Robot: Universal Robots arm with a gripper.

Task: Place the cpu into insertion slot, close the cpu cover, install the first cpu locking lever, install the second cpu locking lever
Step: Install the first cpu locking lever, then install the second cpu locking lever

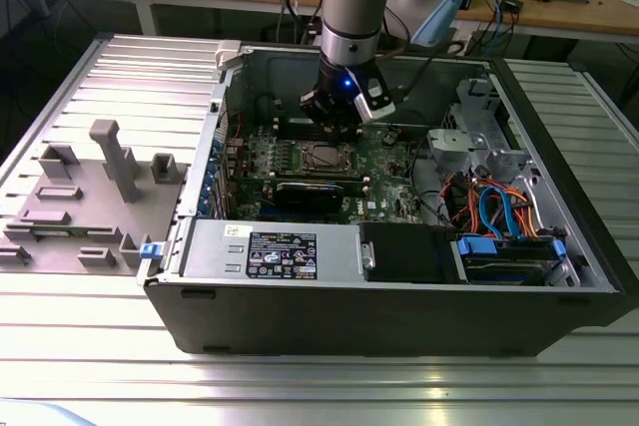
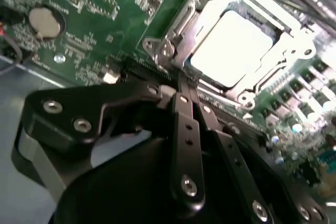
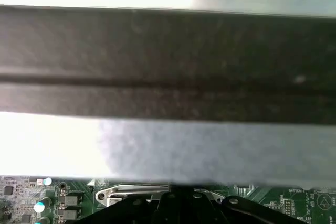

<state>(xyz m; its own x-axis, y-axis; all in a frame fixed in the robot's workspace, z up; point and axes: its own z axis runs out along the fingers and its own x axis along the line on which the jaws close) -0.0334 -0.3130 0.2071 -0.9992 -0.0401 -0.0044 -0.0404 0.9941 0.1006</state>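
On the exterior view's left you have the grey fixture tray (image 1: 90, 202) with its upright pegs, lying outside the open computer case (image 1: 399, 296). Move toward the middle and you reach the green circuit board (image 1: 384, 162), with the insertion slot (image 1: 327, 156) just under the gripper (image 1: 334, 112), which hangs close above the slot's far edge.

In the second wrist view the cpu (image 2: 233, 48) already lies flat in the slot, its pale metal top showing through the cut-out of the cpu cover (image 2: 294, 51). The cover appears to be lying down around the chip, not standing open. The gripper's fingers (image 2: 186, 124) look drawn together, tips nearly meeting, with nothing between them, and they point at the corner of the socket nearest the camera. I cannot make out either locking lever clearly enough to say whether it is latched.

As for handling, treat the chip as light, rigid and fragile. It should not be pushed or dragged, since the contacts beneath would likely bend. The cover is thin sheet metal, stiff along its rim but easily sprung if pressed off-centre, so bear on the frame edge, never on the chip face. The levers are probably thin springy wire, slippery and apt to snap back; take them near their free ends.
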